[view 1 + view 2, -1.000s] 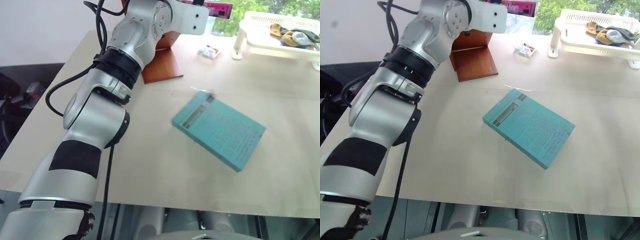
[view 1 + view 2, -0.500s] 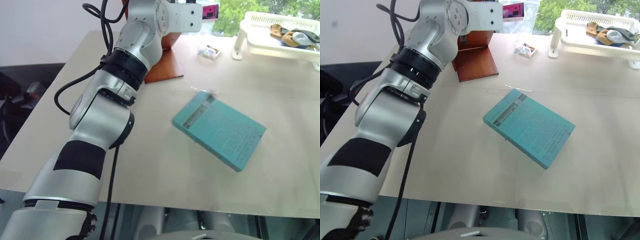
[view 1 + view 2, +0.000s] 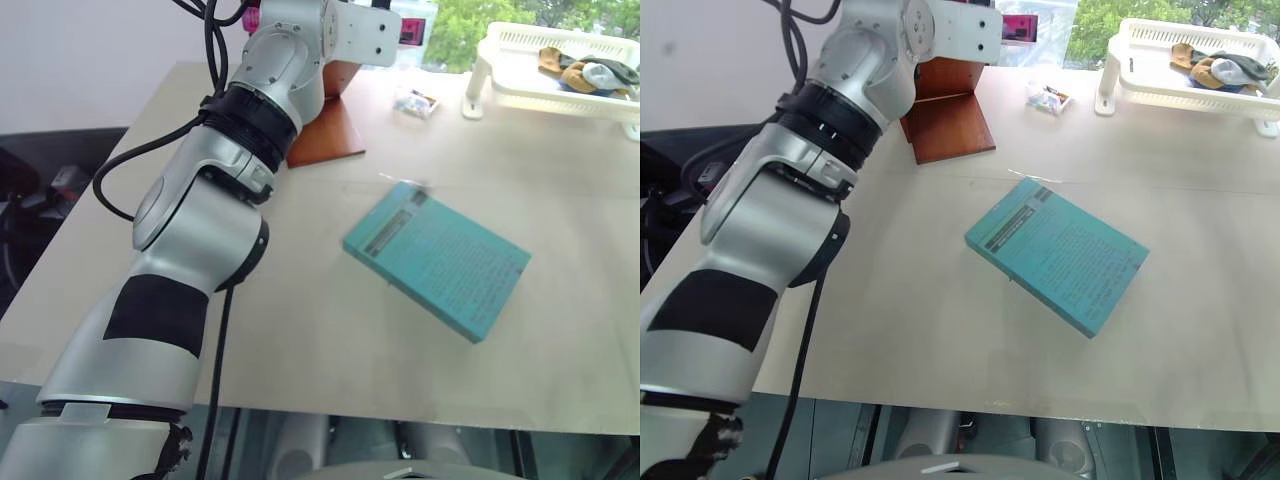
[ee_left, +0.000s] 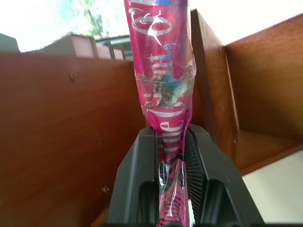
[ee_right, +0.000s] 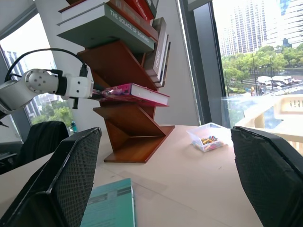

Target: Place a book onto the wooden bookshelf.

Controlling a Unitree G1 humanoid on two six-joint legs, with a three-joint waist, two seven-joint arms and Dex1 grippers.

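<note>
The pink book [image 5: 135, 92] is held roughly level, its spine end pinched between the fingers of my left gripper [image 4: 169, 142], which is shut on it. The book's free end reaches in among the slanted boards of the reddish-brown wooden bookshelf [image 5: 137, 127], above a lower board. In the wrist view the book [image 4: 163, 61] runs forward between brown panels [image 4: 57, 118]. From the head, the book [image 3: 412, 30] shows just past the left wrist, above the shelf's base [image 3: 325, 135]. My right gripper [image 5: 163, 142] stands open with nothing in it, off to the side and facing the shelf.
A teal book [image 3: 437, 260] lies flat in the middle of the table. A small clear box of sweets [image 3: 417, 102] sits behind it. A white basket rack [image 3: 560, 60] holding cloths stands at the far right. Other books [image 5: 109, 21] fill the shelf's upper boards.
My left wrist has turned, and the pink book's visible end has drawn in leftward toward the shelf. The teal book has not moved.
</note>
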